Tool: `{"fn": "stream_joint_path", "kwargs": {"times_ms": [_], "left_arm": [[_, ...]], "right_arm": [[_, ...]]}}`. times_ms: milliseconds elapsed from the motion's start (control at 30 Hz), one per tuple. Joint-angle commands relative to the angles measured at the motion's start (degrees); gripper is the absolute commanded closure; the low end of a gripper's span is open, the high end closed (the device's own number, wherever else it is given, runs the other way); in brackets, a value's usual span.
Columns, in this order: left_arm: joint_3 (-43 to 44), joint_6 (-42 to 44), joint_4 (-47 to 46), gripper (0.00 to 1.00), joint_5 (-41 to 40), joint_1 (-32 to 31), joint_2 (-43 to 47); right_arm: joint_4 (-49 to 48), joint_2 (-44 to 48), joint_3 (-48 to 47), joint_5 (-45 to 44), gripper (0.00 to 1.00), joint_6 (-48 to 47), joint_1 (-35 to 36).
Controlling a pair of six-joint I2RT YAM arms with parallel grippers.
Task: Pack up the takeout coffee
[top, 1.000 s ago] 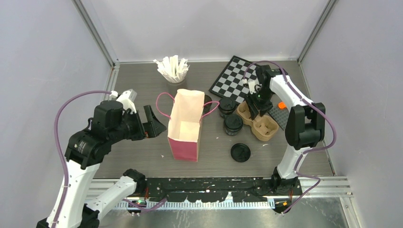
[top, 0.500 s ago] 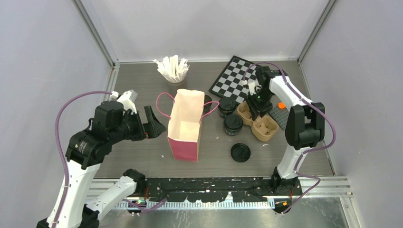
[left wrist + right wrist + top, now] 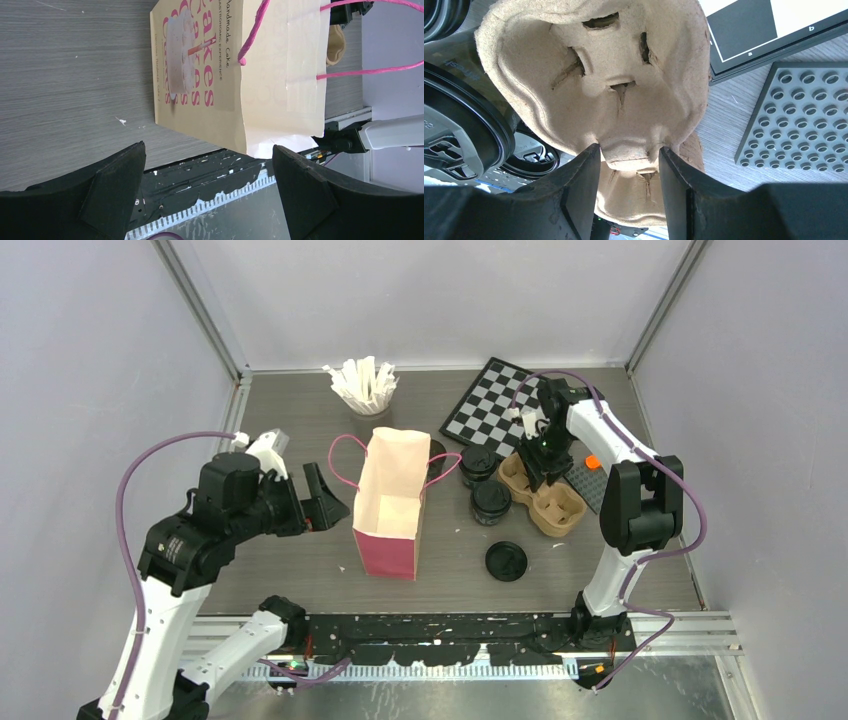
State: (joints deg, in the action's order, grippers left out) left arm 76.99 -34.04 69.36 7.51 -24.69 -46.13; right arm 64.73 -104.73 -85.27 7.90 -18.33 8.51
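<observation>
Paper bag [image 3: 390, 498] stands upright left of pulp carrier [image 3: 562, 506], near chessboard [image 3: 490, 400].

paper bag [image 3: 200, 60] side reads "handmade cake" beside large pink "cakes"; smaller lines are unreadable. chessboard [image 3: 749, 25] border shows letters "a" and "b".

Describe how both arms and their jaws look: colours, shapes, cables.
The two arms match. The left arm and the right arm each have smooth white link shells joined by chunky black joint housings. A thin purple cable runs along each arm in a loose loop. The jaws are matte black, blocky wedges with flat inner faces, and no markings show on them.
</observation>
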Motion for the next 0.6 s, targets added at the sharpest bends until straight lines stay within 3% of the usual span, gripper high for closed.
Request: {"fn": "stream_joint_path", "kwargs": {"times_ms": [0,433,567], "left_arm": [[1.29,0.35,-0.67,0.00,-1.02,-0.10,0.84],[0.18,0.12,0.06,0.00,-1.40,-0.12,2.33],[0.28,0.11,-0.26,0.00,-1.38,-0.10,2.14]], "right_arm": [[-0.50,0.92,-0.16,-1.05,0.47,-0.34,0.15],[-0.45,0.94,0.74,-0.34,0.48,0.22,0.18],[-0.06,1.04,0.23,-0.85,0.56,0.38,0.21]]}}
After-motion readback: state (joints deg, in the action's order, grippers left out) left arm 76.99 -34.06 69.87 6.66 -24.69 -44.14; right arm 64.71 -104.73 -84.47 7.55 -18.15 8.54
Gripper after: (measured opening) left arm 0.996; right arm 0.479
